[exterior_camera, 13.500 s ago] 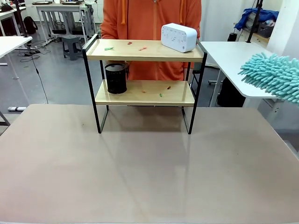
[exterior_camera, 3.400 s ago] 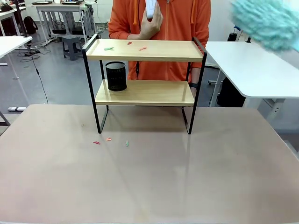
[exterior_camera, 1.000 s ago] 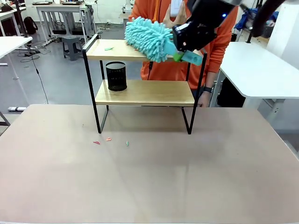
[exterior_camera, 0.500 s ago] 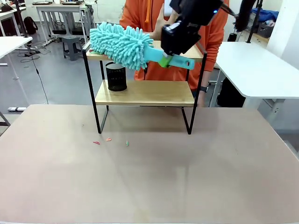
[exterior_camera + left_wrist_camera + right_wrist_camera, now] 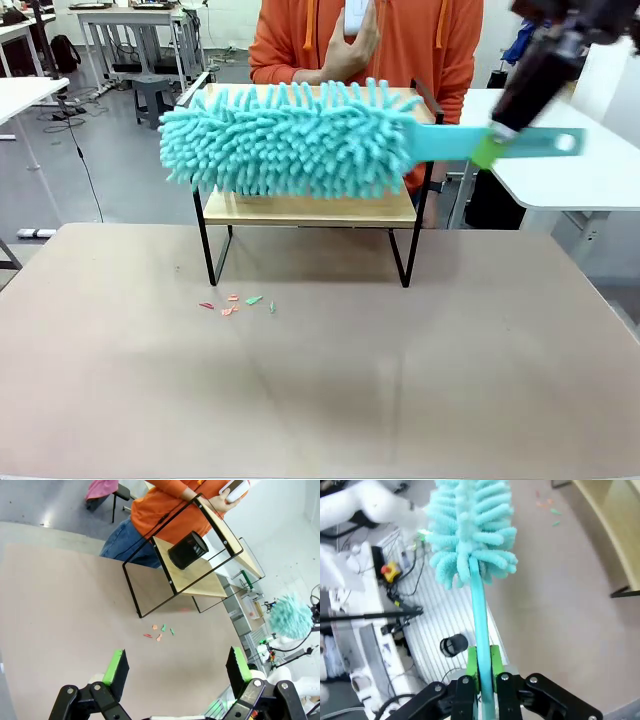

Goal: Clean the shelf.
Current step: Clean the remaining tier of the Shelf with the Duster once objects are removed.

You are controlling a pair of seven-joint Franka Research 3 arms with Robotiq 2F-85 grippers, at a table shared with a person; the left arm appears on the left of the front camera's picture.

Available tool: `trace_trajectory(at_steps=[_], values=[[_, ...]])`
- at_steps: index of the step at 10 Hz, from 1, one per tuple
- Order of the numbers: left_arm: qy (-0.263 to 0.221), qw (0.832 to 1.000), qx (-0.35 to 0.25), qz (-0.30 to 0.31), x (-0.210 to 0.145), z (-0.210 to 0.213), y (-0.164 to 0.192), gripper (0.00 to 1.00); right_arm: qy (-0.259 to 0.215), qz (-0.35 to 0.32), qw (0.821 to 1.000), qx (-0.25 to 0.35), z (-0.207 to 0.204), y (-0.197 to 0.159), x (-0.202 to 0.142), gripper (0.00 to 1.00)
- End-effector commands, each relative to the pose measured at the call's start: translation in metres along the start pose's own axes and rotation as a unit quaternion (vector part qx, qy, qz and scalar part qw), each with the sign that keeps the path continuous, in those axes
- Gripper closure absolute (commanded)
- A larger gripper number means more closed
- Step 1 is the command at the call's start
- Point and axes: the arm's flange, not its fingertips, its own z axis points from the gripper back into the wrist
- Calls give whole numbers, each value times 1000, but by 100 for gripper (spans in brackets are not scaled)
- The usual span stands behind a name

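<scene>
"Gripping what, the right jaws?"

"The handle (image 5: 450,143) of a teal duster (image 5: 300,140). They are shut tight on it, so the fluffy head sticks straight out beyond the fingers."

"And the shelf (image 5: 310,209)?"

"It stands at the far edge of the desk (image 5: 320,400), in front of the person. From the front the duster covers most of it. The right wrist view shows the head over the desk on the robot's side, clear of the boards."

"Why hold it sideways?"

"Probably so that its whole length can run along a board. The right arm (image 5: 540,70) comes in high from the right with the wrist angled down, and the handle lies level, with the head pointing to the robot's left."

"The person's hand (image 5: 350,50)?"

"It is raised at the chest, holding a white device (image 5: 355,15), likely to keep it off the shelf during cleaning. A black mesh cup (image 5: 188,550) sits on the lower board."

"The left jaws?"

"They are spread wide and empty, hanging above the desk and facing the shelf. Small coloured scraps (image 5: 240,302) lie on the desk just in front of its left legs."
</scene>
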Motion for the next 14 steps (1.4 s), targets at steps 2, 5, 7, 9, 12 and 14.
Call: trace_trajectory(at_steps=[2, 5, 7, 9, 12, 14], values=[[-9, 1000, -8, -10, 0, -2, 0, 0, -46, -11, 997, 57, -4, -11, -28, 87], [-9, 1000, -8, -10, 0, -2, 0, 0, -68, -56, 994, 70, -10, -23, -31, 87], [-9, 1000, -8, -10, 0, -2, 0, 0, -217, -148, 960, 95, 10, -43, -85, 87], [-9, 1000, -8, -10, 0, -2, 0, 0, -348, -227, 906, 77, 38, -33, -189, 87], [-9, 1000, -8, -10, 0, -2, 0, 0, -416, -417, 808, 13, 17, -27, -292, 87], [-9, 1000, -8, -10, 0, -2, 0, 0, -371, -526, 765, 5, -31, -48, -307, 87]])
